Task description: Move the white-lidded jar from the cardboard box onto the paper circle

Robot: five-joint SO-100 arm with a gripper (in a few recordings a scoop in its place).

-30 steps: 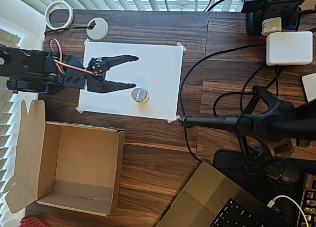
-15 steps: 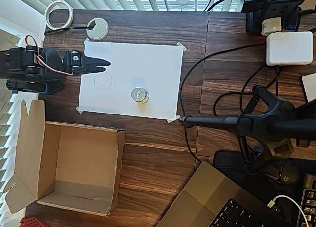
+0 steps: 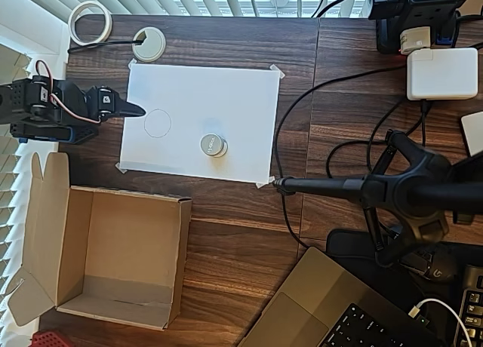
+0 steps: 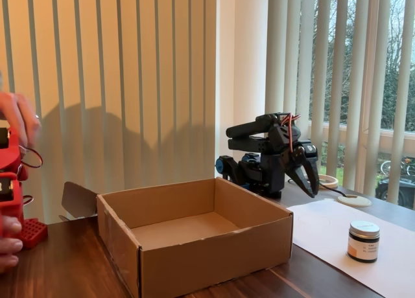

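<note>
The white-lidded jar (image 3: 213, 145) (image 4: 364, 241) stands upright on the white taped sheet (image 3: 226, 98), a jar's width to the right of the small paper circle (image 3: 157, 124) and off its outline. Nothing lies in the open cardboard box (image 3: 181, 256) (image 4: 214, 259) at the lower left of the overhead view. My black gripper (image 3: 138, 112) (image 4: 310, 186) is folded back at the sheet's left edge, just left of the circle and well clear of the jar. Its fingers come together in one point with nothing between them.
A black stand arm (image 3: 339, 187) reaches in from the right to the sheet's lower right corner, with cables (image 3: 302, 105) looping beside it. A tape roll (image 3: 90, 19) and a white grommet (image 3: 149, 43) lie at the back left. A laptop (image 3: 332, 309) and a charger (image 3: 441, 73) sit on the right.
The gripper was open just left of the jar a second ago. It has pulled back to the left and shut, empty. The jar has not moved.
</note>
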